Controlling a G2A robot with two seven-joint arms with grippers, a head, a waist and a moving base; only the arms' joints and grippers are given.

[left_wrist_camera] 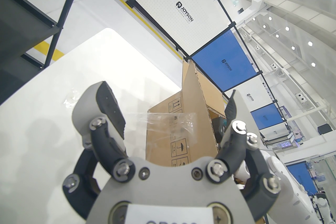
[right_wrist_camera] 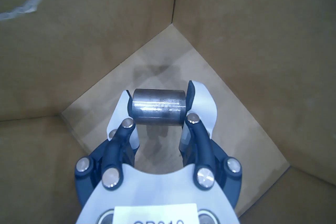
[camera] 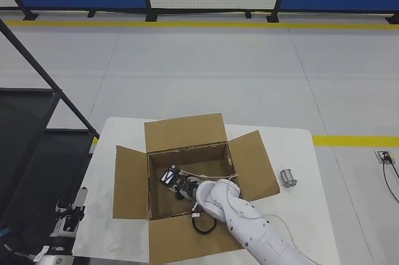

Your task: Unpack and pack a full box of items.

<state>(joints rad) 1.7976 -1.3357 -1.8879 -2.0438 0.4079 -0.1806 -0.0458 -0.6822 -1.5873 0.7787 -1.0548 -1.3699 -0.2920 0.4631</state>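
Note:
An open cardboard box [camera: 130,182] stands mid-table with all flaps folded out. My right gripper [camera: 171,177] is down inside it, shut on a dark metal cylinder [right_wrist_camera: 158,106] held crosswise between the fingers above the bare box floor [right_wrist_camera: 210,114], close to an inner corner. A second small metal cylinder [camera: 288,177] stands on the table to the right of the box. My left gripper [left_wrist_camera: 170,109] is open with nothing between its fingers, low near the table's front left corner, facing the box's outer wall [left_wrist_camera: 168,141].
The white table [camera: 292,218] has free room to the right and front right of the box. A dark metal rack [camera: 27,165] stands to the left of the table. Loose clear tape [left_wrist_camera: 170,122] hangs on the box's side.

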